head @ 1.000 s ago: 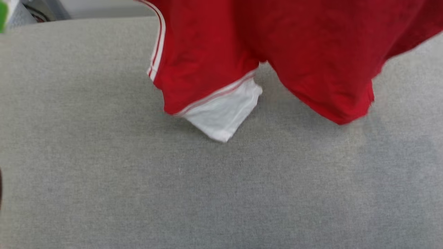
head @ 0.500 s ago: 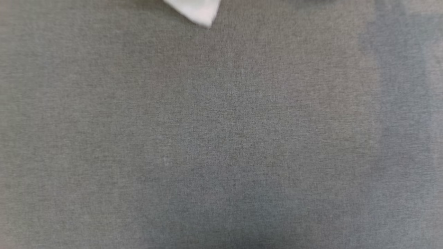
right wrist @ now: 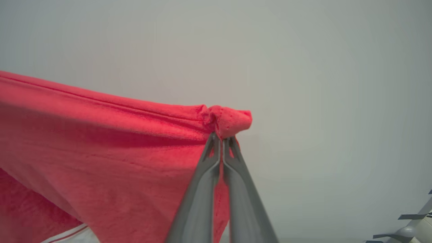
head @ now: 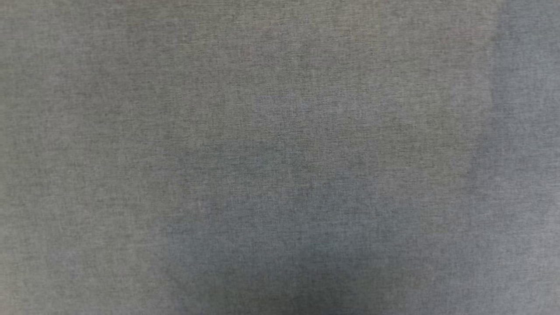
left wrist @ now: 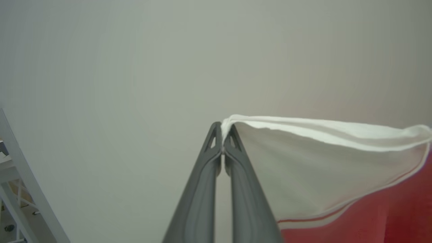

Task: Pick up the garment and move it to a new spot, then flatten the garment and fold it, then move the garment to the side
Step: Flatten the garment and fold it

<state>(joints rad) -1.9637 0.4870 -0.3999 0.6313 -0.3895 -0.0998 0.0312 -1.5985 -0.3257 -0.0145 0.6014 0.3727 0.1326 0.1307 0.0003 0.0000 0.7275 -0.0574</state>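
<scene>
The garment hangs in the air between my two grippers. In the left wrist view my left gripper (left wrist: 222,126) is shut on the edge of a white sleeve of the garment (left wrist: 320,168), with the red body and stripe trim below it at the right. In the right wrist view my right gripper (right wrist: 222,138) is shut on a bunched red corner of the garment (right wrist: 111,148), whose red cloth stretches away to the left. The chest lettering is hidden.
The grey fabric surface (head: 280,157) lies below in the head view, with soft shadows on it. A plain pale wall (left wrist: 135,67) stands behind both grippers. A white frame (left wrist: 20,175) is at the left edge and a chair base (right wrist: 405,229) at the lower right.
The head view has shifted, and the garment has slid out of its top: red cloth and white sleeve one second ago, just a sleeve tip half a second ago, bare grey surface now.
</scene>
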